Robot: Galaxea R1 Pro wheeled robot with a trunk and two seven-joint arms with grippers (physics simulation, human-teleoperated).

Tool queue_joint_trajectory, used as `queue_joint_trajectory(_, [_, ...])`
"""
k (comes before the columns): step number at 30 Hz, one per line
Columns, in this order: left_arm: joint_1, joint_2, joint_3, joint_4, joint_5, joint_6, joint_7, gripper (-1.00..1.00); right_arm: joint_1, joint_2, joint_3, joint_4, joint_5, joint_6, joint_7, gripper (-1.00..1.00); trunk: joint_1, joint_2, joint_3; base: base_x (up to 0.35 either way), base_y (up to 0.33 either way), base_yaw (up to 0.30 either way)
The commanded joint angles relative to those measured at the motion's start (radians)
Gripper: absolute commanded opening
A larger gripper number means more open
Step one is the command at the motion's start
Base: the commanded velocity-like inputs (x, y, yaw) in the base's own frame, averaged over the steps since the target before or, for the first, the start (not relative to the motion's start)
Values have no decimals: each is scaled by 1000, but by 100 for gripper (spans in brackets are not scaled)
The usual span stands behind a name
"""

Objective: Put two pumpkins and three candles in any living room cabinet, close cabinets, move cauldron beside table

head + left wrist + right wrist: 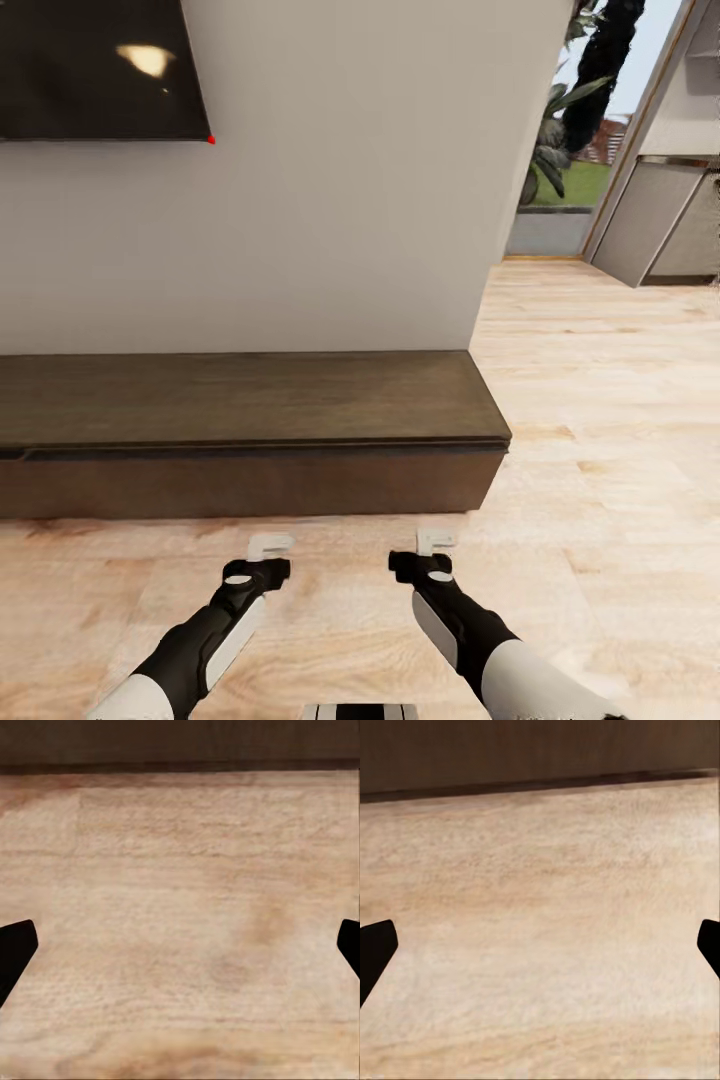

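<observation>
Now, far left, a dark screen (100, 65) is cut off by the frame. Below, the cabinet (250, 440) runs along the wall, drawers flush. Left pincer (270, 545) and right pincer (435, 540) hover over wood floor (600, 450), both spread wide, empty.

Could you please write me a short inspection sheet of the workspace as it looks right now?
Surface: pale wood floor, bare in front of the robot.
Job's things: cabinet, long, low, dark brown, against the wall, fronts look closed; top bare.
Clutter: nothing seen.
Hands: left hand and right hand low over the floor just short of the cabinet, both open and holding nothing.
Cables: nothing seen.
Surroundings: dark screen on the grey wall; plants outside a window at the right.
</observation>
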Motion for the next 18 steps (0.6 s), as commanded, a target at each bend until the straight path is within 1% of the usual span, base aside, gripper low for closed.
queue_joint_trajectory(1, [0, 0, 12, -5, 5, 29, 0, 100, 0, 0, -7, -4, 0, 20, 0, 100, 0, 0, 0, -228, 0, 0])
queue_joint_trajectory(2, [0, 0, 55, -20, 23, 118, -1, 100, 0, -1, -30, -17, 0, 80, -1, 100, 0, 0, 0, -125, 0, 0])
queue_joint_trajectory(3, [0, 0, 87, -29, 36, 181, -1, 100, 0, -4, -49, -30, 0, 122, -1, 100, 0, 0, 0, -80, 0, 0])
queue_joint_trajectory(4, [0, -1, 125, -37, 50, 268, -1, 100, 1, -7, -82, -56, -1, 187, 0, 100, 0, 0, 0, -41, 0, 0])
queue_joint_trajectory(5, [0, -1, 134, -39, 53, 292, -1, 100, 2, -8, -96, -67, -1, 209, 0, 100, 0, 0, 0, -33, 0, 0])
queue_joint_trajectory(7, [0, 1, 162, -44, 61, 362, -2, 100, 9, -10, -162, -125, -2, 299, 0, 100, -1, 0, 8, -17, 0, 0])
queue_joint_trajectory(9, [0, 4, 188, -46, 65, 405, -2, 100, 10, -11, -211, -168, -2, 354, 1, 100, -2, 1, 15, -7, 0, 0])
queue_joint_trajectory(11, [1, 6, 209, -46, 67, 451, -3, 100, 19, -11, -233, -188, -3, 376, 2, 100, -9, 15, 22, -3, 0, 0])
queue_joint_trajectory(13, [1, 8, 222, -46, 67, 479, -3, 100, 29, -10, -244, -197, -3, 391, 3, 100, -17, 29, 28, -1, 0, 0])
queue_joint_trajectory(14, [1, 7, 224, -45, 67, 482, -3, 100, 31, -10, -245, -198, -3, 392, 3, 100, -21, 36, 31, 0, 0, 0])
queue_joint_trajectory(18, [1, 8, 260, -41, 68, 493, -2, 100, 35, -7, -250, -202, -3, 392, 5, 100, -36, 64, 44, 0, 0, 0])
